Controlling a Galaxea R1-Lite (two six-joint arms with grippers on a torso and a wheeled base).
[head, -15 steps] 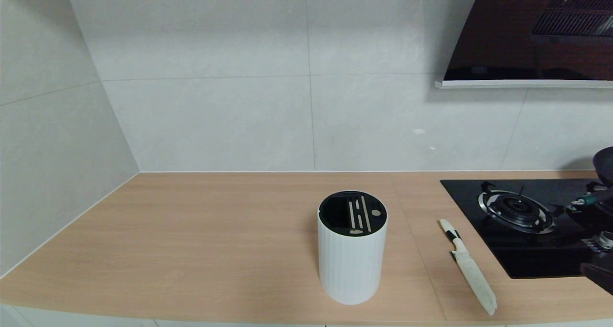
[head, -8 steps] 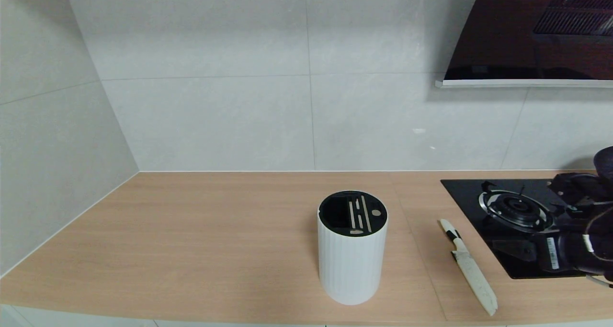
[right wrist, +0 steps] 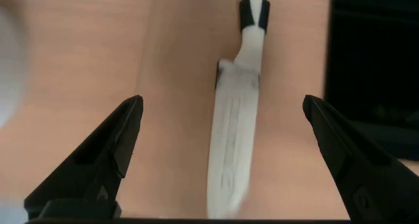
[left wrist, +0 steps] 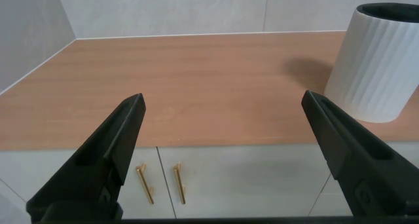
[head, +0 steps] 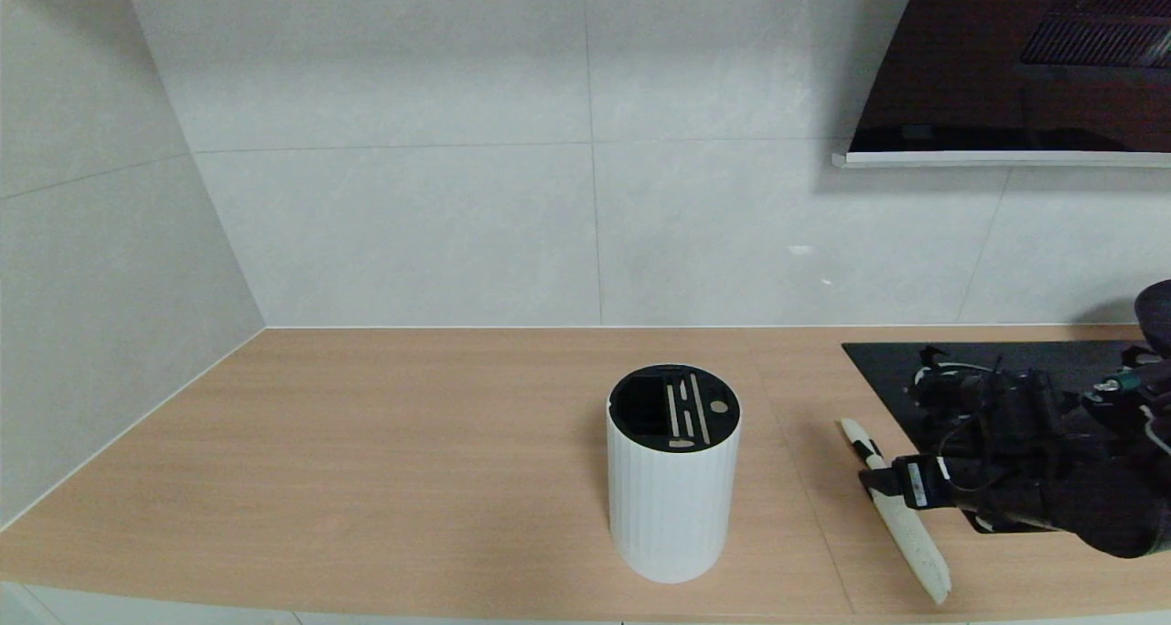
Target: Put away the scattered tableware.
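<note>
A cream knife (head: 918,545) with a black-banded handle lies on the wooden counter (head: 412,442), right of a white ribbed knife holder (head: 672,497) that has a black slotted top. My right gripper (head: 919,460) hovers over the knife, open, with the blade (right wrist: 232,139) lying between and below its wide-spread fingers, untouched. My left gripper (left wrist: 222,99) is open and holds nothing; it sits low in front of the counter's front edge, and the holder (left wrist: 380,60) stands off to one side of it.
A black gas hob (head: 878,360) lies right of the knife, under a dark range hood (head: 1006,67). A dark pan edge (head: 1154,307) shows at the far right. Tiled walls close the back and left. Cabinet doors with gold handles (left wrist: 160,183) run under the counter.
My right arm has swung left from over the hob and now hangs above the knife. The knife and holder have not moved.
</note>
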